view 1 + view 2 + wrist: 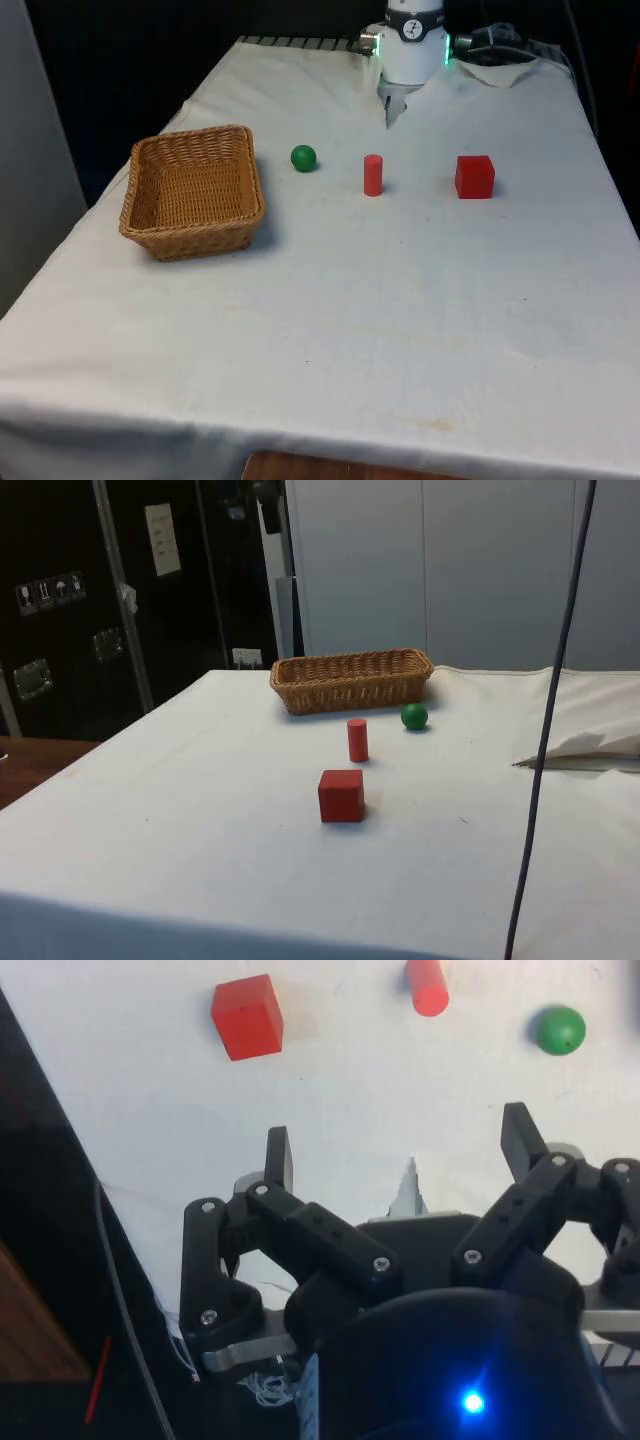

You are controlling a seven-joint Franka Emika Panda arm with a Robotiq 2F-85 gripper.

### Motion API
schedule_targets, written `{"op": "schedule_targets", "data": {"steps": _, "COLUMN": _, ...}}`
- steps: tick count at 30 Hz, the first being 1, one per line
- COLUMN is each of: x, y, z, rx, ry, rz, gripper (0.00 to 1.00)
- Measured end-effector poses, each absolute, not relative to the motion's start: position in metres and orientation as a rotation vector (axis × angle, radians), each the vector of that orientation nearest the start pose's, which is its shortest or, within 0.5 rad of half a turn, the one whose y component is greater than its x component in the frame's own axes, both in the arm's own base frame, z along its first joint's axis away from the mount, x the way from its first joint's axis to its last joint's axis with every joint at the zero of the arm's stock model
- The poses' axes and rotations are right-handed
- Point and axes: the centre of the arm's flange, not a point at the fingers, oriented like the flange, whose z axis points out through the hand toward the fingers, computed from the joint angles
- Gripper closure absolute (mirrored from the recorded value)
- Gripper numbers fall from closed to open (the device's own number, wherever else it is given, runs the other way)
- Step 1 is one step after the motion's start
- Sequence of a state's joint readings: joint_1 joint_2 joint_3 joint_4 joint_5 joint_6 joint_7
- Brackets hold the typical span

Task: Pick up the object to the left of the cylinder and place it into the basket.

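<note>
gripper [400,1150]: fingers spread, holding nothing | green ball [303,158]: front view's left of red cylinder [373,175], apart | basket [160,225]: further left

**Four things on a white-clothed tabletop**

The tabletop [330,330] is covered by a white cloth that hangs over its near edge in the front view. A woven wicker basket [193,190] sits toward the front view's left. A green ball [303,157] rests just beyond the basket's right side, apart from it. A red cylinder [373,175] stands upright to the front view's right of the ball, and a red cube [474,176] lies farther right again. Ball, cylinder and cube form a rough row, none touching another. The cloth is rumpled at the far end.
</note>
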State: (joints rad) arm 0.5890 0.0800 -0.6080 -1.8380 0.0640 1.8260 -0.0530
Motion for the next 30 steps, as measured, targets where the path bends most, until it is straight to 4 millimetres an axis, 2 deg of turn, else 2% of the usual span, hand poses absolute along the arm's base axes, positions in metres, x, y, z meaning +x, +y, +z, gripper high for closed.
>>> {"op": "schedule_targets", "data": {"steps": 11, "x": 0.564, "y": 0.018, "z": 0.472, "rx": -3.121, "ry": -0.031, "rz": 0.119, "gripper": 0.00}}
{"op": "schedule_targets", "data": {"steps": 30, "x": 0.531, "y": 0.039, "z": 0.442, "rx": -3.130, "ry": -0.059, "rz": 0.014, "gripper": 0.00}}
